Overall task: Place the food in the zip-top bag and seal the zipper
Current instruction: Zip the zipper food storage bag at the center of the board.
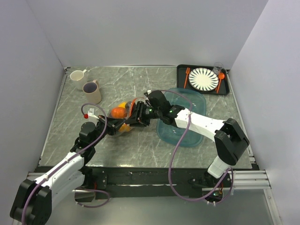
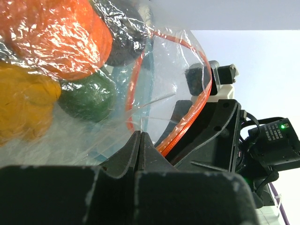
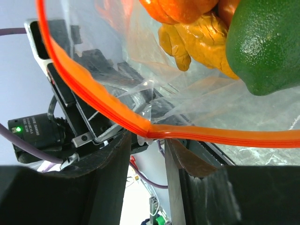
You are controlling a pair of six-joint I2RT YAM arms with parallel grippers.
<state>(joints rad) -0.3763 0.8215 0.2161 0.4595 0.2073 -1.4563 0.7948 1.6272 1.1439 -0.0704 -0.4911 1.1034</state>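
Observation:
The zip-top bag (image 1: 123, 118) hangs between my two grippers with the food inside. In the left wrist view the bag holds an orange piece (image 2: 61, 33), a yellow piece (image 2: 23, 103), a green piece (image 2: 86, 96) and a dark piece (image 2: 126, 28). My left gripper (image 2: 139, 136) is shut on the clear film of the bag, below the orange-red zipper (image 2: 187, 117). My right gripper (image 3: 147, 140) is open, its tips just under a bent corner of the zipper (image 3: 117, 112), which curves open. A green fruit (image 3: 272, 47) and a yellow piece (image 3: 201, 42) show through the bag.
A translucent teal tray (image 1: 187, 136) lies under the right arm. Two mugs (image 1: 92, 91) stand at the back left. A black tray (image 1: 180, 70) at the back right holds a striped plate (image 1: 202, 78), an orange fork (image 1: 187, 77), a spoon (image 1: 220, 79) and a glass (image 1: 218, 68).

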